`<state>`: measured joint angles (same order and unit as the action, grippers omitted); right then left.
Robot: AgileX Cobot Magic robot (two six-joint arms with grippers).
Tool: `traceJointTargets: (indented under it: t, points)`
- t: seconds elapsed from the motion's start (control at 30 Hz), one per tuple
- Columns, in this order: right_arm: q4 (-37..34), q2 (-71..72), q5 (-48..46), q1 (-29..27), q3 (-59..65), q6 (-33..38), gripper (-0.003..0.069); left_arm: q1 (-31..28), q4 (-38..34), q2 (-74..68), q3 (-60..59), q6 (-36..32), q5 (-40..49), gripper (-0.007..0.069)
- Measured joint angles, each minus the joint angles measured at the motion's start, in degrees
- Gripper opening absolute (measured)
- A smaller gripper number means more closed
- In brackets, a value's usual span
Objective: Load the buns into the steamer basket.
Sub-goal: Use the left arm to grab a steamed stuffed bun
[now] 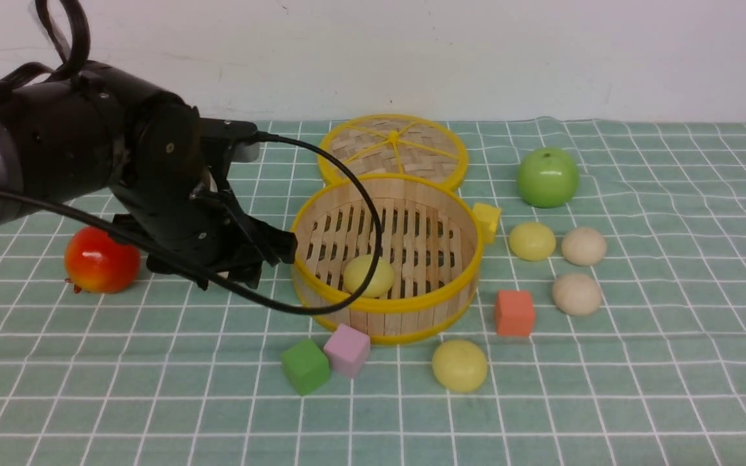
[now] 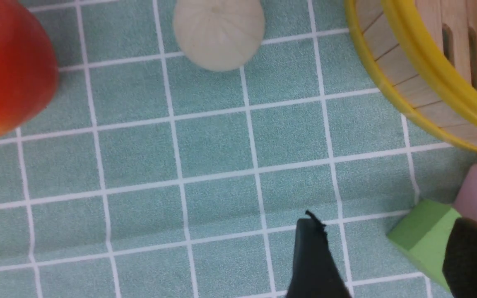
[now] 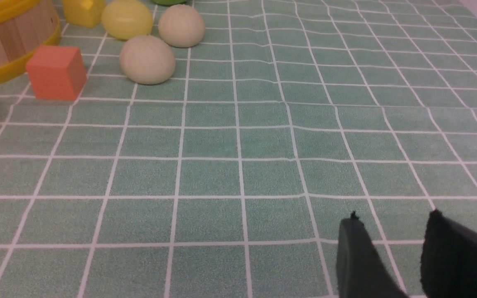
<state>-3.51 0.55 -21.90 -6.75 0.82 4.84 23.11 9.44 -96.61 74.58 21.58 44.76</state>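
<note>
The steamer basket (image 1: 457, 285) stands mid-cloth with one pale yellow bun (image 1: 368, 276) inside it. Outside lie a yellow bun (image 1: 459, 366) in front, and to the right another yellow bun (image 1: 531, 241) and two beige buns (image 1: 583, 246) (image 1: 577, 294). Another beige bun (image 2: 218, 33) lies on the cloth between the red fruit (image 2: 6, 70) and the basket (image 2: 420, 82); the left arm hides it in the front view. My left gripper (image 1: 269, 255) (image 2: 385, 221) hangs open and empty just left of the basket. My right gripper (image 3: 393, 217) is open over bare cloth, far from the buns (image 3: 147, 59).
A woven lid (image 1: 392, 147) lies behind the basket, with a green apple (image 1: 546, 176) at the back right. Cubes are scattered around the basket: yellow (image 1: 487, 220), orange (image 1: 514, 312), green (image 1: 305, 366), pink (image 1: 347, 349). The left arm's cable (image 1: 373, 213) loops over the basket.
</note>
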Motion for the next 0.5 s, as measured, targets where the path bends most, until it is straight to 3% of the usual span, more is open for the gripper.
traceJointTargets:
  t: [0.5]
  points:
    - [0.00, 0.00, 0.00, 0.00, 0.00, 0.00, 0.0240, 0.00, 0.56, -0.62, -0.13, 0.00, -3.19, 0.0412]
